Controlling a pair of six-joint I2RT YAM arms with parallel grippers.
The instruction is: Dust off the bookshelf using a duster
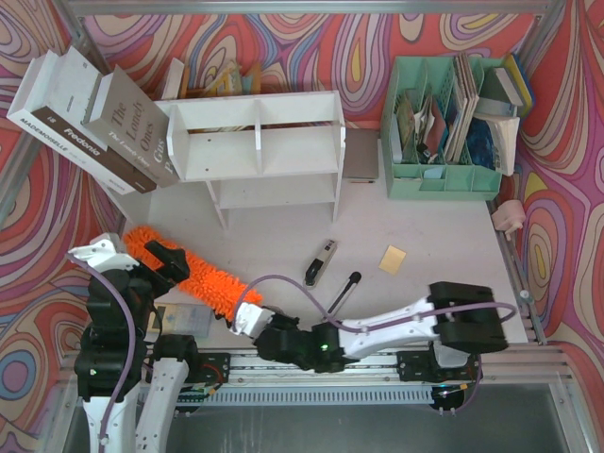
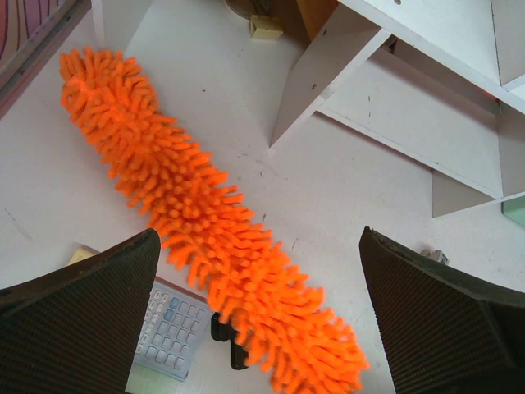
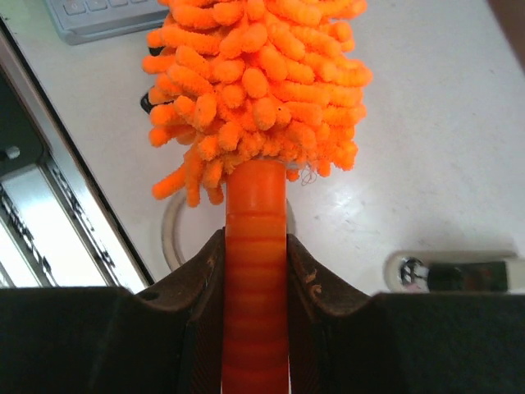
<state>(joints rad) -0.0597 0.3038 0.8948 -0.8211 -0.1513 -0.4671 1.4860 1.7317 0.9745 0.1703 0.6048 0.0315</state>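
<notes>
Probably a robot lab's staged cell: swirl-printed walls [image 1: 425, 42], metal base rail [image 1: 311, 394], a bookshelf [image 1: 222, 118] and file organiser [image 1: 439, 179] as props.

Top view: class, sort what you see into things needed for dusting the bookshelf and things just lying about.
Needed: duster, bookshelf, right gripper shut on the duster's handle.
Lying about: calculator, stacked books, green file organiser, yellow note, black-handled tool.

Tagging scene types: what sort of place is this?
Likely a mock study or office desk in a robot cell: bookshelf, stacked books, green file organiser, patterned backdrop walls.
</notes>
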